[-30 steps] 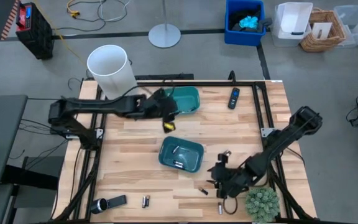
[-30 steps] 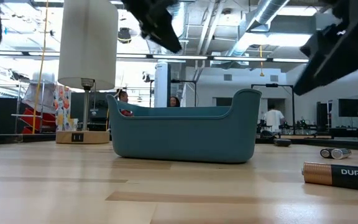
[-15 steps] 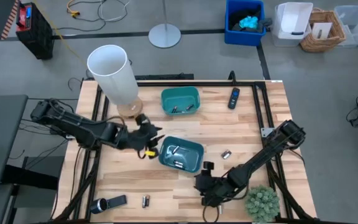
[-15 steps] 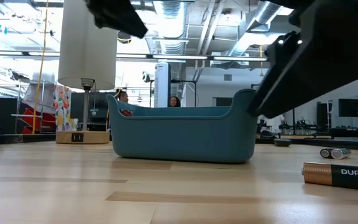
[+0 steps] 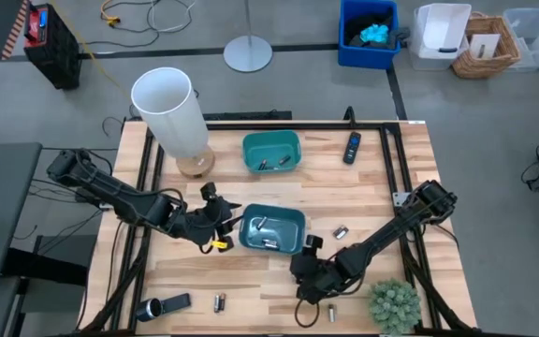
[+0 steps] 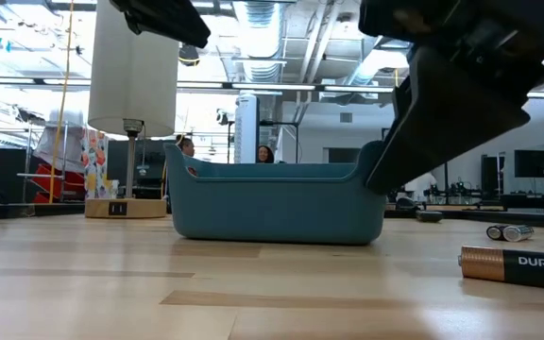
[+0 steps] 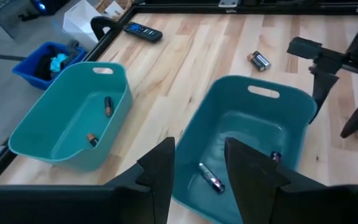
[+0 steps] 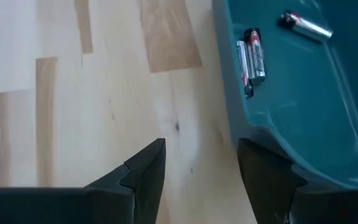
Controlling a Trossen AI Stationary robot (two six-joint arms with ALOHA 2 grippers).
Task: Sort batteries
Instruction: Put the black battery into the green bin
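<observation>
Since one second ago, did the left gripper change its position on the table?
Yes. In the high view, the left gripper has moved from beside the far teal bin, near the white lamp, toward the table's front, now beside the near teal bin.

left gripper (image 7: 197, 165) fingers apart, raised; right gripper (image 8: 201, 165) fingers apart, low

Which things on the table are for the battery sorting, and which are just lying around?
For the job:
- batteries in the near teal bin
- batteries in the far teal bin
- loose batteries on the table
- left gripper, right gripper, both open

Just lying about:
- remote
- white lamp
- green plant
- flashlight
</observation>
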